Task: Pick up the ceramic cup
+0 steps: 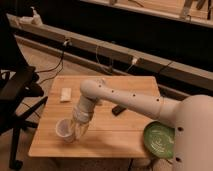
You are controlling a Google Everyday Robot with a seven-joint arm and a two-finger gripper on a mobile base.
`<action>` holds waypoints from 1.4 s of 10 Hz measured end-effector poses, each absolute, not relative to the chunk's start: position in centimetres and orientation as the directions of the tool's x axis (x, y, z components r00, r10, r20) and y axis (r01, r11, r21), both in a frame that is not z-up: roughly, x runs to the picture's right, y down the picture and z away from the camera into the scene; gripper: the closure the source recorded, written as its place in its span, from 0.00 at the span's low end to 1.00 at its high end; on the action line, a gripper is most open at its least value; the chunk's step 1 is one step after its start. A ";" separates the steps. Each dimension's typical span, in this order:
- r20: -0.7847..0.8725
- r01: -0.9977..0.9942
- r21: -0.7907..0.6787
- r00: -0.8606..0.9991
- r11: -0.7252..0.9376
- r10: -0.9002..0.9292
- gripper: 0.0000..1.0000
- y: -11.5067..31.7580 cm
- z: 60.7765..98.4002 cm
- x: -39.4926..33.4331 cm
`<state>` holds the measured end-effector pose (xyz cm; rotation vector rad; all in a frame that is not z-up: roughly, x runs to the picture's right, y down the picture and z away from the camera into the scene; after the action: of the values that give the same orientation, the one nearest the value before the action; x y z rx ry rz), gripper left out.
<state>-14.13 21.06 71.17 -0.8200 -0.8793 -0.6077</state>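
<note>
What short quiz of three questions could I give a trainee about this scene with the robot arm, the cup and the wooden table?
1. True or false: the ceramic cup stands near the table's front left corner.
2. Which object lies at the table's front right edge? A) green plate B) red bowl C) blue book
3. Where is the gripper relative to the cup?

Key:
1. True.
2. A.
3. Right beside the cup, on its right in the camera view, low over the table.
</note>
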 end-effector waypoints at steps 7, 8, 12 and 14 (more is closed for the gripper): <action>0.873 0.799 -0.277 0.441 0.533 -0.208 0.20 18.7 67.6 -16.4; 0.877 0.810 -0.272 0.431 0.520 -0.212 0.20 19.3 68.0 -16.8; 0.882 0.820 -0.286 0.427 0.496 -0.198 0.20 21.1 69.4 -16.5; 0.882 0.816 -0.310 0.438 0.488 -0.173 0.20 22.3 70.8 -15.6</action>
<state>-15.64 22.34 70.85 -0.8411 -0.9088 -0.7140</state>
